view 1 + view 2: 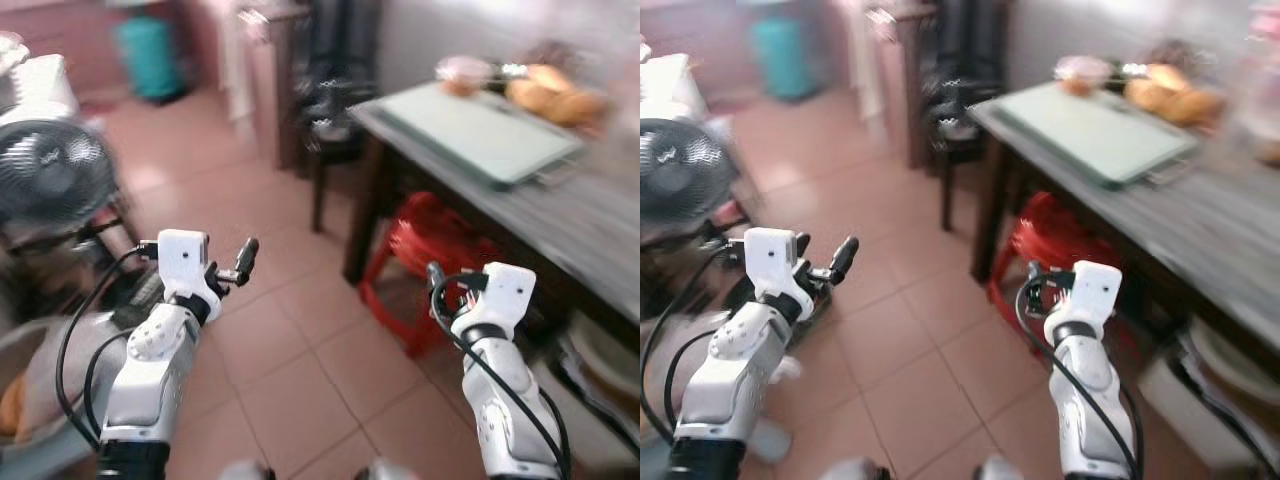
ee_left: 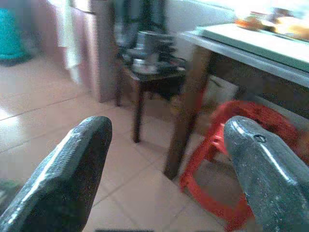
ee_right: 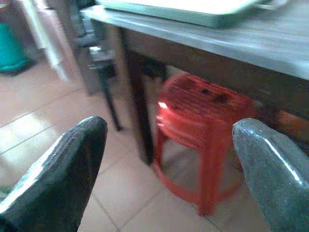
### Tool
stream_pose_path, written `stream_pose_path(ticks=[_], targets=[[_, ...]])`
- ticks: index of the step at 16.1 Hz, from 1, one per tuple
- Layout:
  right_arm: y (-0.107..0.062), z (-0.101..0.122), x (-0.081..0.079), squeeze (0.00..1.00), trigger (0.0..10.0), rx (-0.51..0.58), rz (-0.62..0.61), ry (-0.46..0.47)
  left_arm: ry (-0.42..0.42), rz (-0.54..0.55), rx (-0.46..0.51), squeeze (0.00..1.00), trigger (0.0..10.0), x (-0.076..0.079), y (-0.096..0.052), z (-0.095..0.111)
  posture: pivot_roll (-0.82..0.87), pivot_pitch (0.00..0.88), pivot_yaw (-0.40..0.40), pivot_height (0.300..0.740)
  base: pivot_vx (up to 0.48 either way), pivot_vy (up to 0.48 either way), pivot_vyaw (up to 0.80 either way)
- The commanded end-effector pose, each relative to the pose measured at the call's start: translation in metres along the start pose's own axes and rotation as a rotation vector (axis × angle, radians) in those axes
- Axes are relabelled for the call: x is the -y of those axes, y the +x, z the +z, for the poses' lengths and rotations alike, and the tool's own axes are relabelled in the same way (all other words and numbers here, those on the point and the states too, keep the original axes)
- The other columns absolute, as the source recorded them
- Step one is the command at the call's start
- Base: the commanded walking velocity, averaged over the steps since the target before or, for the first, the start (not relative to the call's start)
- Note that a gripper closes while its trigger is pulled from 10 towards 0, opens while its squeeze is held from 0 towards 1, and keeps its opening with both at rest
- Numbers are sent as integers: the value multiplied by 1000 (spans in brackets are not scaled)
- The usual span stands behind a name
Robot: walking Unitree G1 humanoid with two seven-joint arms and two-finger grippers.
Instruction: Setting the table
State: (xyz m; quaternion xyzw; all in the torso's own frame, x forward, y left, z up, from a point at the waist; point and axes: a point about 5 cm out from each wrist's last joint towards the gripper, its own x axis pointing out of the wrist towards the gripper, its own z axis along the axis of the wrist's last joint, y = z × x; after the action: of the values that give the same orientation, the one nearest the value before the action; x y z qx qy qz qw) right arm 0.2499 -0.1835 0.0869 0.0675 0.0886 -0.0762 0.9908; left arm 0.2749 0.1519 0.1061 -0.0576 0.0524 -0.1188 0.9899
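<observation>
A dark wooden table point(image 1: 560, 215) stands to my right, blurred. On it lie a pale green tray point(image 1: 480, 130), a pinkish bowl point(image 1: 463, 75) and some orange-brown food point(image 1: 555, 95) at the far end. My left gripper point(image 2: 164, 130) is held out over the tiled floor, open and empty. My right gripper point(image 3: 169, 130) is also open and empty, level with the table's near leg and pointing at the red stool point(image 3: 203, 116) under the table.
Stacked red plastic stools point(image 1: 430, 250) sit under the table. A small dark stand point(image 2: 149, 72) with metal pots is beside the table's far corner. A fan point(image 1: 50, 170) and clutter stand at my left; a teal cylinder point(image 1: 148, 55) is far back.
</observation>
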Motion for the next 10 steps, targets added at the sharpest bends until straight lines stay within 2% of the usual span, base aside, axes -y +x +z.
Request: stream_pose_path(ticks=[1,6,10], targets=[[1,1,5,0,10000,3,-13,-3,15,-21,17,0,10000,6,5,4,-3,0,11,740,0,0,-800],[3,1,5,0,10000,1,-14,-7,19,-10,33,0,10000,5,7,5,0,0,5,740,0,0,-800],[3,1,5,0,10000,2,-15,-6,22,-16,36,0,10000,5,7,5,-2,0,6,740,0,438,-800]])
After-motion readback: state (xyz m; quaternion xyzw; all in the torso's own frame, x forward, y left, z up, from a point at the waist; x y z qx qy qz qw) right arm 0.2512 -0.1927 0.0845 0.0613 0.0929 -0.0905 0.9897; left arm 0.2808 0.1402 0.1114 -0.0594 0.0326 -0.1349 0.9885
